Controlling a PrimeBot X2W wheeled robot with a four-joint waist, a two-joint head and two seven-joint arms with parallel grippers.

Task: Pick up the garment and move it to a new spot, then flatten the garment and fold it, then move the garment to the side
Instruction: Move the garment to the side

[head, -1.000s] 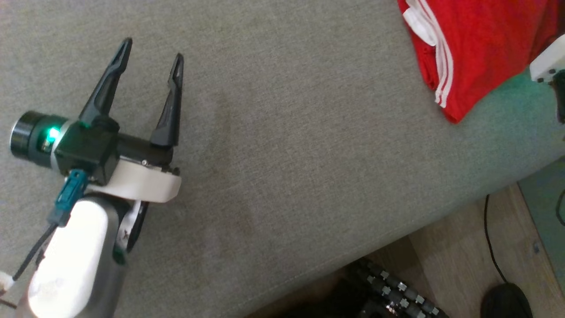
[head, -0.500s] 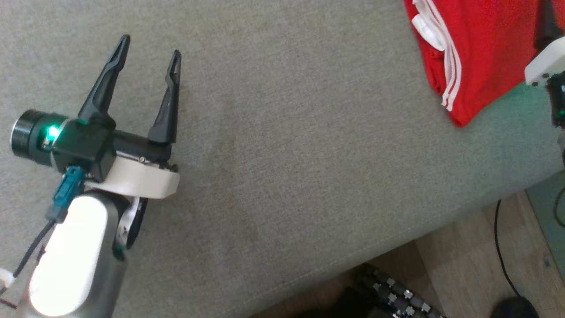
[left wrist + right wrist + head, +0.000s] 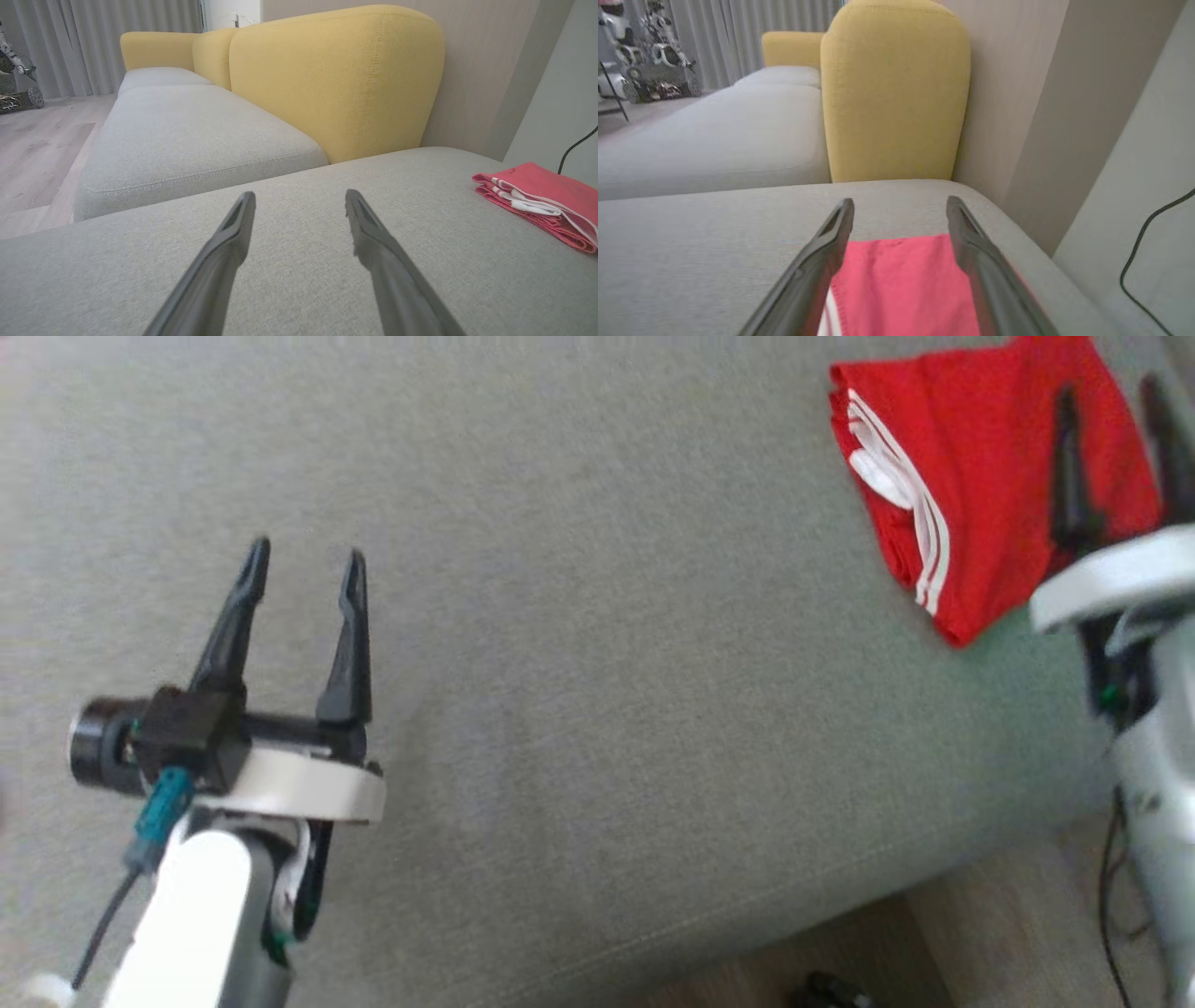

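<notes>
Garment point(image 3: 980, 495), red, folded, lies near the sofa cushion point(image 3: 607, 663) corner. Right end effector point(image 3: 1109, 392) over it, fingers spread. Left end effector point(image 3: 305, 553) spread, well apart from it.

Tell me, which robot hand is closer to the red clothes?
The right. The right gripper hangs open right over the folded red clothes. The left gripper is far off to the left, over bare grey cushion.

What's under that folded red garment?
The red garment lies on the grey sofa cushion, near its corner. The cloth covers the patch beneath, so anything tucked under it or inside its folds cannot be seen.
</notes>
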